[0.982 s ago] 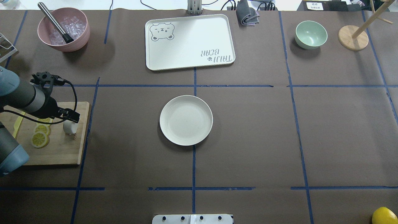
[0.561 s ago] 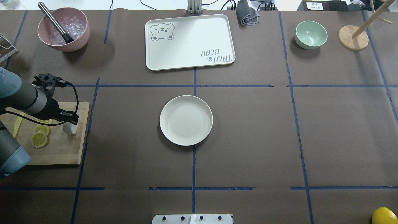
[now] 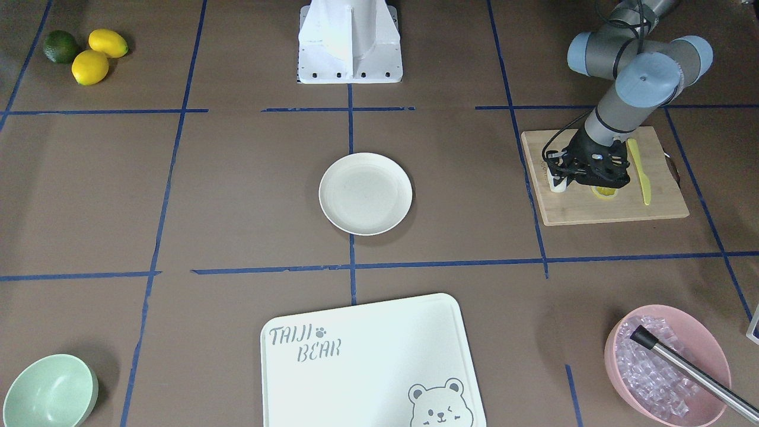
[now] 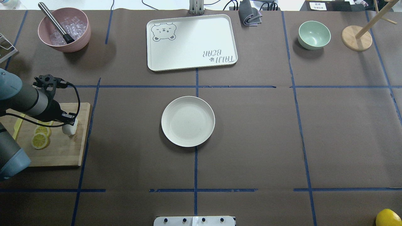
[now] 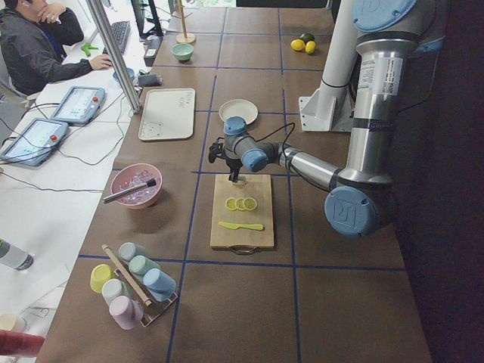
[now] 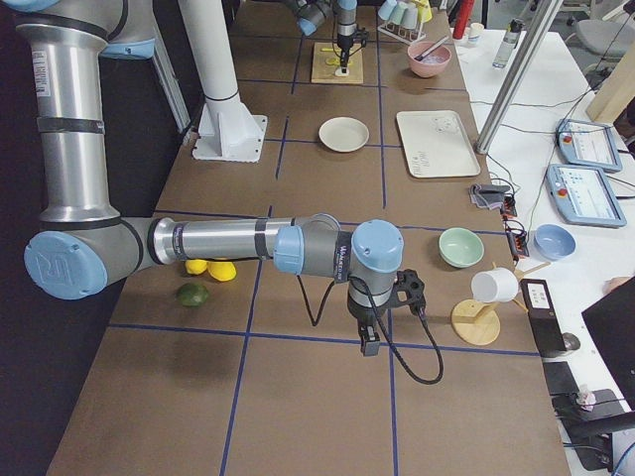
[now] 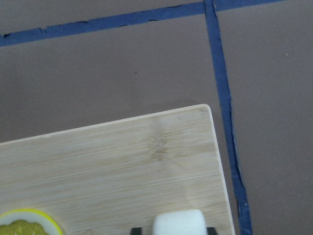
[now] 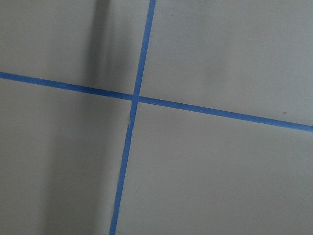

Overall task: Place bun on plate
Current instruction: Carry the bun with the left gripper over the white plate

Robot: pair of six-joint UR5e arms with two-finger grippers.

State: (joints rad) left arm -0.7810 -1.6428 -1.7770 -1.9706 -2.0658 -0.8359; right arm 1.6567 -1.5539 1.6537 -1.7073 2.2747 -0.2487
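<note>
Shifted leftward since a second ago, left gripper [image 4: 69, 124] straddles the stubby, rounded white bun [image 4: 69, 130] on the wooden board [image 4: 62, 150], jaws closing. Smooth round plate [image 4: 187, 121] lies well apart, mid-table. State of right gripper [image 6: 369, 346] cannot be told.

Grey tubes [image 3: 611, 112], light-blue joint caps [image 3: 646, 77], black left tool [image 3: 558, 179], looped cable [image 4: 78, 99].

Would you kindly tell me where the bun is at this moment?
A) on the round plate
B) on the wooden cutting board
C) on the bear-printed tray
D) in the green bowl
B: the bun stands near a corner of the cutting board, beside the lemon slices, while the plate holds nothing.
</note>
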